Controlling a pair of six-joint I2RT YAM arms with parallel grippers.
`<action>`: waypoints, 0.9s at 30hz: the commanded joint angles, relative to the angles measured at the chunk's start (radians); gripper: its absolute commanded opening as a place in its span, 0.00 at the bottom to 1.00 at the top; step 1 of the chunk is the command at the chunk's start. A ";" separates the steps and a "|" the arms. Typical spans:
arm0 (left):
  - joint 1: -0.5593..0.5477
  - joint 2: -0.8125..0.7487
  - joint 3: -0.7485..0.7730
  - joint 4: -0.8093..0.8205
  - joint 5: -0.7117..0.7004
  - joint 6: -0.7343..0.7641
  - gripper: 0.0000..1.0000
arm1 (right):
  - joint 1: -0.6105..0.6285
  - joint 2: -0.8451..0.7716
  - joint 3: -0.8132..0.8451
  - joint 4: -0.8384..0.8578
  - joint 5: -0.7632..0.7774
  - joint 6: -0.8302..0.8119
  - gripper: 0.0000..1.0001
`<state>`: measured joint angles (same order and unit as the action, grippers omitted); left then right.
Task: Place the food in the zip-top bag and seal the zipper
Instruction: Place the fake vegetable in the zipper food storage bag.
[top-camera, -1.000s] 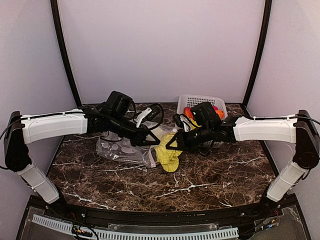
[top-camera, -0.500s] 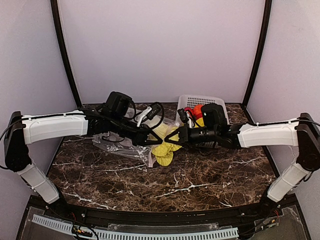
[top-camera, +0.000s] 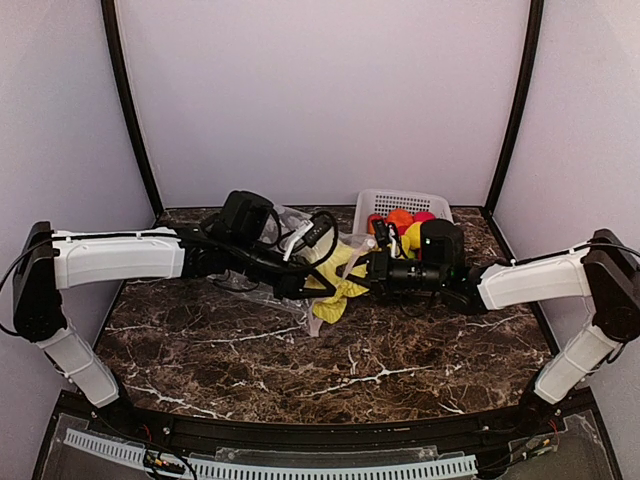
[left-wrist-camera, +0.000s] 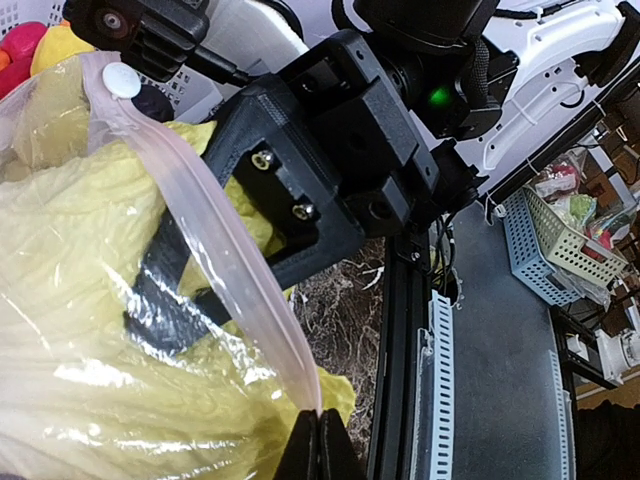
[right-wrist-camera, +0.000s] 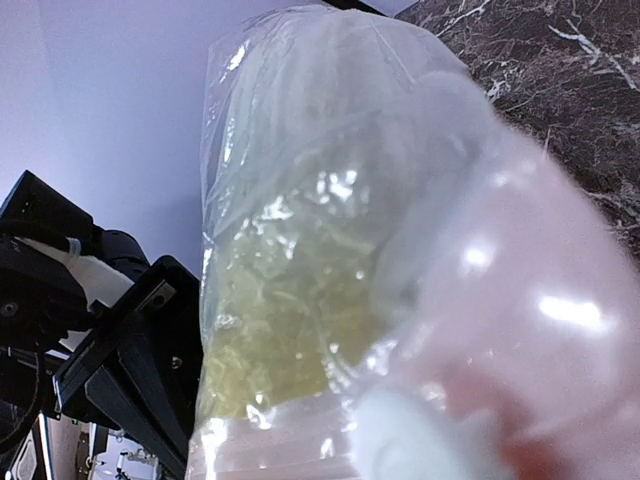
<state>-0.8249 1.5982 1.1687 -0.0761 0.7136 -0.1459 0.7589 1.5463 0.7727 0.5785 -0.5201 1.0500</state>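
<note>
Centrally, yellow food (top-camera: 337, 290) shows through the clear, crumpled bag (left-wrist-camera: 90, 400), held up over mid-table near the basket (top-camera: 400, 199); left gripper (left-wrist-camera: 320, 432), pressed together on the pink zipper (left-wrist-camera: 215, 260), holds the mouth up for loading; right gripper (top-camera: 350, 273) reaches into that mouth, grip hidden, cannot tell

Left fingers (left-wrist-camera: 305, 455) cut off (bottom edge).

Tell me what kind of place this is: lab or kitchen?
Most likely a robot lab cell, not a kitchen: plain pale walls and black posts box in a marble-print tabletop, the left arm and right arm are mounted at its near edge, and the left wrist view shows storage baskets beyond.
</note>
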 joint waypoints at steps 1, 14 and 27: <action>-0.037 0.022 -0.009 0.060 0.070 -0.069 0.01 | 0.001 0.000 -0.007 0.136 0.061 0.001 0.00; -0.041 0.047 0.026 0.267 0.084 -0.225 0.01 | 0.106 0.068 0.049 -0.003 0.135 -0.121 0.00; 0.065 0.006 0.006 0.226 0.011 -0.322 0.01 | 0.117 -0.060 0.079 -0.327 0.277 -0.250 0.49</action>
<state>-0.8085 1.6527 1.1755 0.1619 0.7471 -0.4236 0.8642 1.5669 0.8150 0.3939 -0.3401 0.8822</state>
